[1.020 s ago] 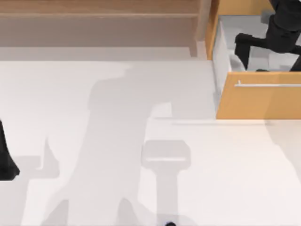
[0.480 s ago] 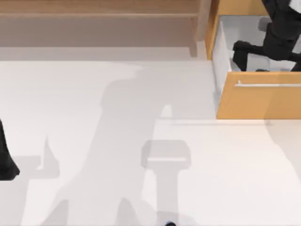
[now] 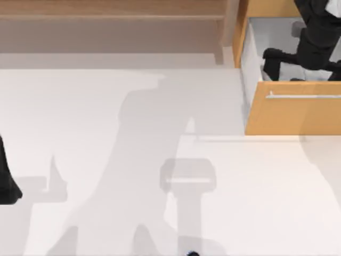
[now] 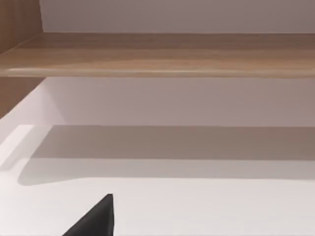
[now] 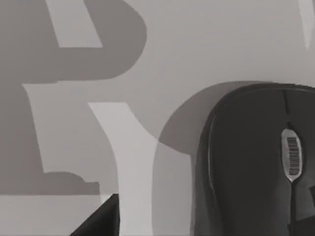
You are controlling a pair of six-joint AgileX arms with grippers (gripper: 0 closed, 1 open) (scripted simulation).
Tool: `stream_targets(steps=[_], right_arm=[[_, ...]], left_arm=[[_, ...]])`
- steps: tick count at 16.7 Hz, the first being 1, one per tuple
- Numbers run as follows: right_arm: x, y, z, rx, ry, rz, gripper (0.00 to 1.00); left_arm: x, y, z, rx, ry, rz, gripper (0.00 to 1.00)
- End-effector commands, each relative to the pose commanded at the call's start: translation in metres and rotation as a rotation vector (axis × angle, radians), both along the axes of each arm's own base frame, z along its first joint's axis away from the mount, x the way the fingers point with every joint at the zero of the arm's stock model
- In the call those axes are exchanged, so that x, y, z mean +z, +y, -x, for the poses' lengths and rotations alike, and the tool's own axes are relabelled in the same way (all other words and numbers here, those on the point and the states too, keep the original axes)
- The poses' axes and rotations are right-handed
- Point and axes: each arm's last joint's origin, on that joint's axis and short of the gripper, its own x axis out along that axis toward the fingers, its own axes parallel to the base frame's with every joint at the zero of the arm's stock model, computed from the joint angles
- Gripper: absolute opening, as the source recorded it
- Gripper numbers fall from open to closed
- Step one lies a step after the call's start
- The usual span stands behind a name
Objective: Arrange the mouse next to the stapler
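The mouse [image 5: 256,162] is black with a grey scroll wheel and lies on the pale floor of the open drawer [image 3: 248,58], close under my right wrist camera. My right gripper [image 3: 303,66] reaches down into that drawer at the back right. Its fingers are open, and one fingertip [image 5: 98,219] shows beside the mouse with a gap between them. The drawer's front panel hides most of the mouse in the top view. The stapler is out of view. My left gripper [image 3: 8,184] is parked at the table's left edge, and one fingertip [image 4: 93,221] shows above bare table.
The drawer's wooden front panel [image 3: 293,112] with its metal handle [image 3: 303,96] juts over the white table [image 3: 106,133]. A wooden shelf ledge [image 3: 106,10] runs along the back. A small dark object [image 3: 193,254] sits at the front edge.
My right arm has shifted a little towards the front and left inside the drawer, and its shadow on the table has slid to the right. The left arm has stayed still.
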Motion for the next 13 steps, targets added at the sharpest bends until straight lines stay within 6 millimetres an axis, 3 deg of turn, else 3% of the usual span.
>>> stream_targets(steps=[11,13], right_arm=[[0.0000,0.0000,0.0000,0.000,0.000,0.000,0.02],[0.0000,0.0000,0.0000,0.000,0.000,0.000,0.00]], left_arm=[[0.0000,0.0000,0.0000,0.000,0.000,0.000,1.00],[0.0000,0.0000,0.0000,0.000,0.000,0.000,1.00]])
